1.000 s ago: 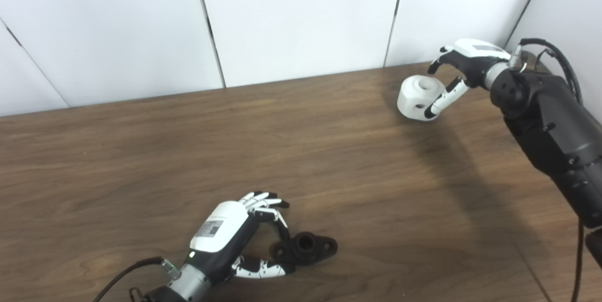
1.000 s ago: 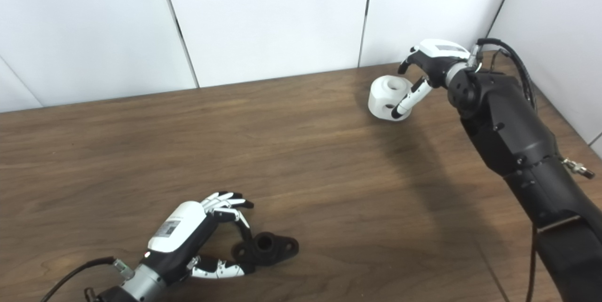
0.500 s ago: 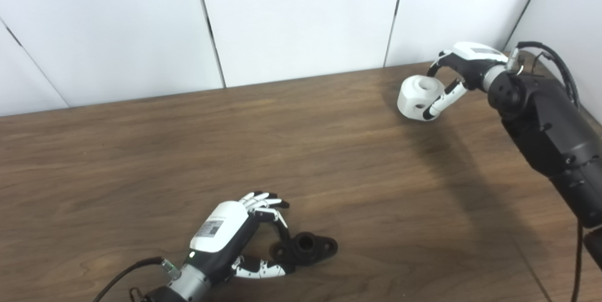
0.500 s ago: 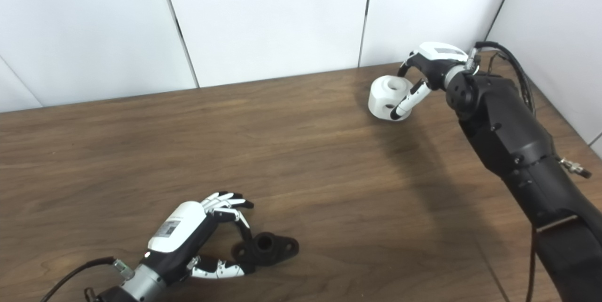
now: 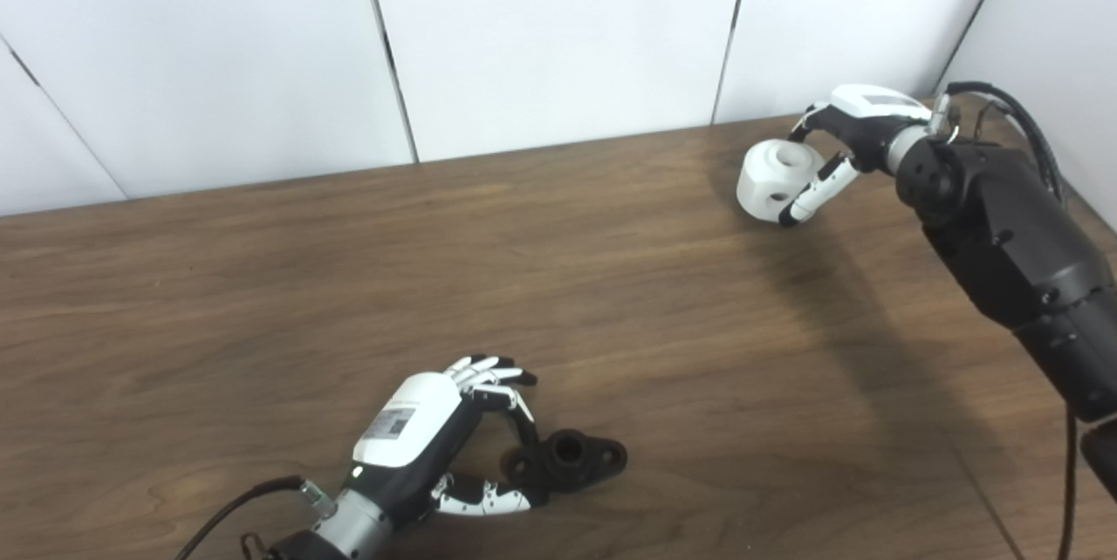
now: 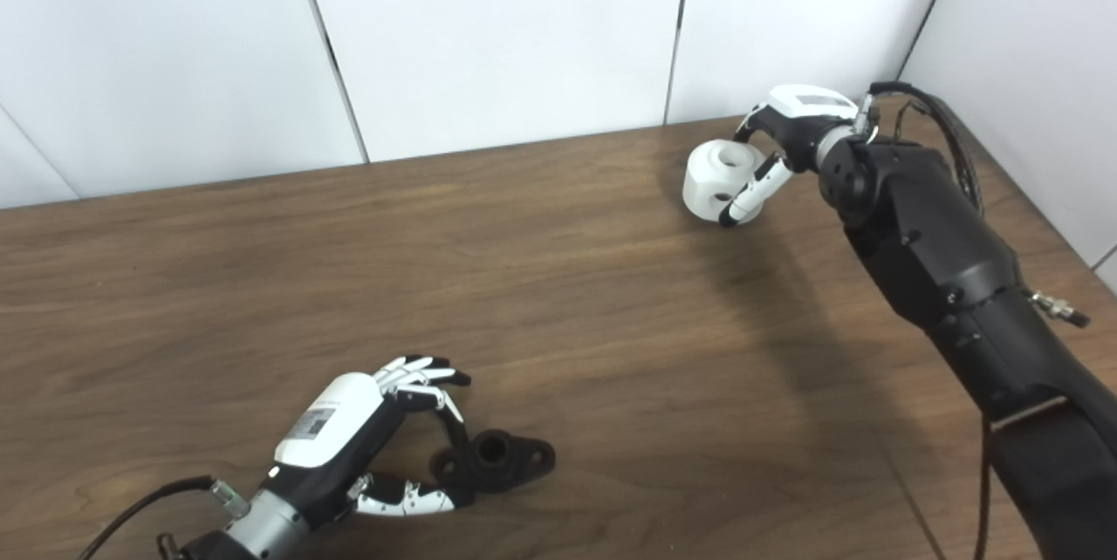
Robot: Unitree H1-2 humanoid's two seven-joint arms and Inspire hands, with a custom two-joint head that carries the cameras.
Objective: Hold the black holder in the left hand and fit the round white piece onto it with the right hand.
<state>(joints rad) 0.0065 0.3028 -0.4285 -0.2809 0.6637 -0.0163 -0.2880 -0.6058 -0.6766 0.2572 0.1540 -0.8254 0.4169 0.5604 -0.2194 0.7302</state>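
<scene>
The black holder [image 5: 576, 455], a short tube with flat ears, lies on the wooden table [image 5: 611, 298] at the near centre. My left hand [image 5: 428, 429] rests beside it on its left, with the thumb and one finger closed on the holder's left ear. The round white piece [image 5: 772, 176], a thick cylinder with a hole on top and holes in its side, sits at the far right near the wall. My right hand [image 5: 851, 128] wraps it from the right: the thumb lies across its front and the fingers curl behind it. The piece rests on the table.
White wall panels [image 5: 558, 37] stand along the table's far edge and close in at the right corner behind the right arm [image 5: 1003, 228]. A black cable [image 5: 236, 508] trails from the left wrist at the bottom edge.
My right hand has sunk a little and its fingers have curled in closer behind the white piece. The piece, the holder and the left hand have stayed in place.
</scene>
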